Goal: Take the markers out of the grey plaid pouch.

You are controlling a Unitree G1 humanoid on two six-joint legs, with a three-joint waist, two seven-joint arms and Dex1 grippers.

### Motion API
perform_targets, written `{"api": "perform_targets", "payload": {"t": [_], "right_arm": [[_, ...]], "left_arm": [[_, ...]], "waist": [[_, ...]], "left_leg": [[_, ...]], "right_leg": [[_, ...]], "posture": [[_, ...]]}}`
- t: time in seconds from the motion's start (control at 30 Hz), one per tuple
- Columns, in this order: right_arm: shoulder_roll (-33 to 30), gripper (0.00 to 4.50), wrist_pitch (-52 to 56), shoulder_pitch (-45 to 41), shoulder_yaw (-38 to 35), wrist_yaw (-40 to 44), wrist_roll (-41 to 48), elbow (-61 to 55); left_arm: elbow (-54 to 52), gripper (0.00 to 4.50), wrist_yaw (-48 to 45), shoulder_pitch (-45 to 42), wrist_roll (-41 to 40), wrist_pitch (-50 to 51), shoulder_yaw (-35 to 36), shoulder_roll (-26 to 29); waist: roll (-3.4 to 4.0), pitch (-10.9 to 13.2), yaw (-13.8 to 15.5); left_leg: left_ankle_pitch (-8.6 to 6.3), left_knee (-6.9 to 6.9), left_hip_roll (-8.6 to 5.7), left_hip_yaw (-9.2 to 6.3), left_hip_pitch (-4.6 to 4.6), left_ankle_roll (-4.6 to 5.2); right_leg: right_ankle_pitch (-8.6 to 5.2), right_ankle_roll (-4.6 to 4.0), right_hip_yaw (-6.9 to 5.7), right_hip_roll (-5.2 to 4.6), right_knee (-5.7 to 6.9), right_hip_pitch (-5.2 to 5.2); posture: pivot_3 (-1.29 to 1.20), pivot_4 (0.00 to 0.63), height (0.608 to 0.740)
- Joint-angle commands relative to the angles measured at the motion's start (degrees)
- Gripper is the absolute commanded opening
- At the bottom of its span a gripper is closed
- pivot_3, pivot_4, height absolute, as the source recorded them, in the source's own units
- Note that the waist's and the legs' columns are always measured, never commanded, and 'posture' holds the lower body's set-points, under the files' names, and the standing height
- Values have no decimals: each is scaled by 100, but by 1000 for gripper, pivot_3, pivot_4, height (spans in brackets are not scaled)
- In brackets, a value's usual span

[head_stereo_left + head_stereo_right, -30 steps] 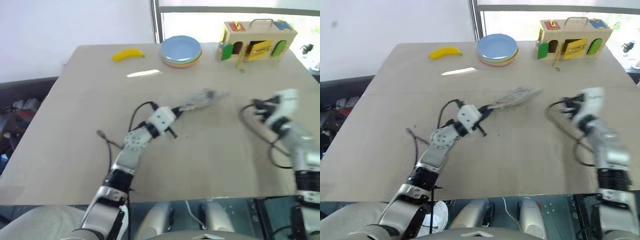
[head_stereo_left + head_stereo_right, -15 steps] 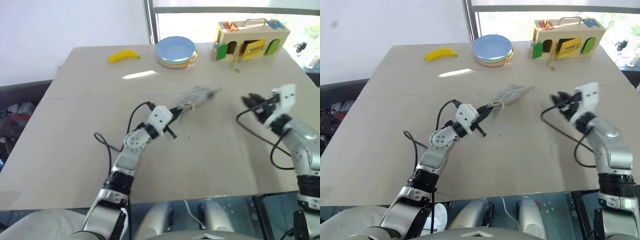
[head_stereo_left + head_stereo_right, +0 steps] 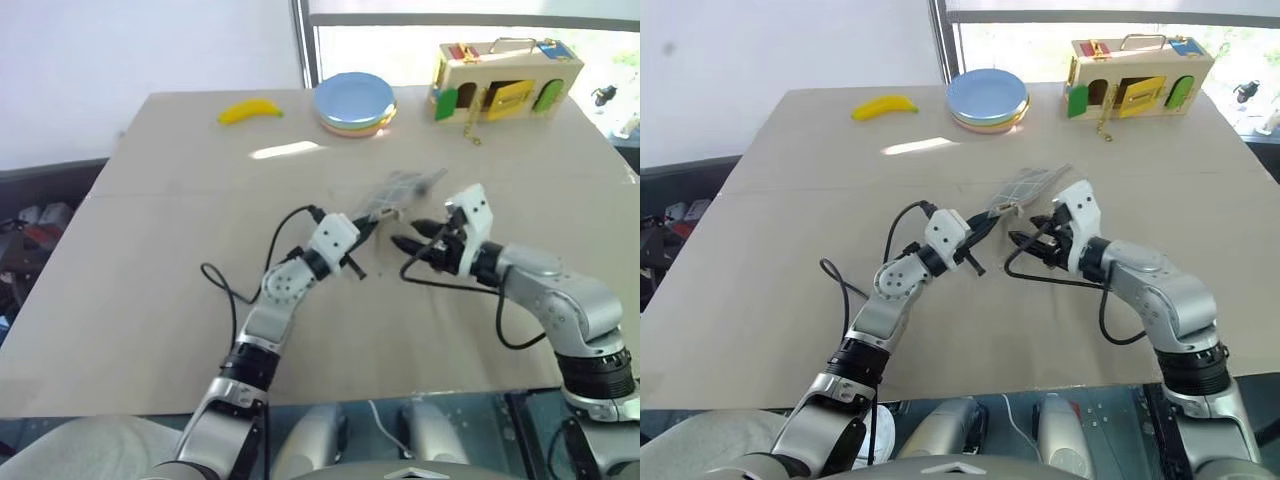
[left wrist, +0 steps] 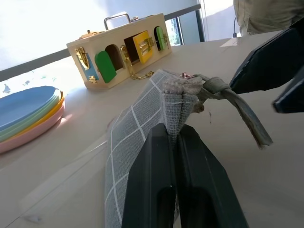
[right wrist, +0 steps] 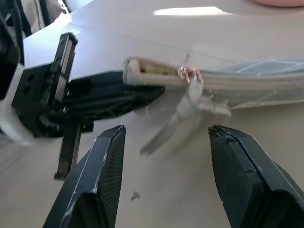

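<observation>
I am holding the grey plaid pouch (image 4: 137, 128) by one corner with my left claw (image 4: 173, 137), whose two black fingers are pinching tight on the fabric just beside the zipper end. The pouch is stretching away from that claw toward the far side of the counter (image 3: 150, 250), near the middle of it. In the right wrist view the zipper is looking closed along its length, with the pull cord (image 5: 183, 116) dangling loose from the slider. My right claw (image 5: 164, 137) is hovering just in front of that cord with its fingers standing apart, gripping nothing, and pointing toward the left claw. Both claws are sitting close together over the counter's centre. Farther back, a yellow banana (image 3: 250, 109), a stack of plates (image 3: 355, 100) and a wooden latch box (image 3: 508, 78) are lying well apart from the pouch.
</observation>
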Motion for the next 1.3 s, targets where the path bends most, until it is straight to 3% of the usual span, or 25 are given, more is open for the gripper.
{"api": "perform_targets", "payload": {"t": [0.03,0.23,0.33,0.4,0.47,0.7,1.0,1.23,1.3], "right_arm": [[177,2795,132,-194,-139,-170,60,1],[170,2795,154,-223,21,-189,-213,153],[178,1925,28,-212,14,-178,-362,204],[186,833,6,-219,-27,-167,-414,217],[165,62,-19,-224,-49,-151,-472,232],[-44,62,-193,-269,-306,-206,-749,532],[-831,62,-1314,-649,-1318,-1091,-1636,2612],[-1108,62,-1742,-730,-1634,-1023,-1695,3138],[-1240,702,-1696,-627,-1539,-462,-1461,2848]], "left_arm": [[-291,0,7,-48,-8,-143,-25,-19],[-323,0,25,-45,-5,-130,-30,-25],[-323,0,26,-62,-8,-125,-21,-21],[-333,0,18,-62,-15,-119,-15,-11],[-336,0,6,-54,-23,-120,-12,-2],[-366,0,-29,-36,-60,-108,1,16],[-571,0,-114,10,-202,5,81,69],[-624,0,-106,38,-226,38,103,81],[-627,0,-109,34,-237,44,106,74]], "waist": [[0,0,2],[0,0,-2],[0,0,-8],[0,0,-10],[0,0,-9],[0,0,-4],[0,0,46],[1,0,-57],[1,0,-31]], "left_leg": [[0,-1,0,-2,0,0],[0,-2,-3,-6,-4,0],[0,-3,-2,-8,-4,0],[0,-3,-2,-8,-4,0],[0,-3,-2,-7,-4,0],[0,-3,-2,-8,-4,0],[0,-3,-5,-7,-5,0],[0,-11,3,10,-1,0],[0,-8,1,9,-2,0]], "right_leg": [[0,0,-2,0,0,0],[0,0,-6,-2,-7,0],[0,0,-8,0,-6,-1],[0,0,-7,-1,-6,-1],[0,0,-6,-1,-6,0],[0,0,-7,-1,-6,0],[0,0,-8,-3,-9,1],[0,0,9,2,-6,-3],[0,0,8,1,-6,-2]], "posture": [[0,150,740],[0,150,740],[0,150,740],[0,150,740],[0,150,740],[0,150,740],[0,150,740],[0,150,740],[0,150,740]]}}
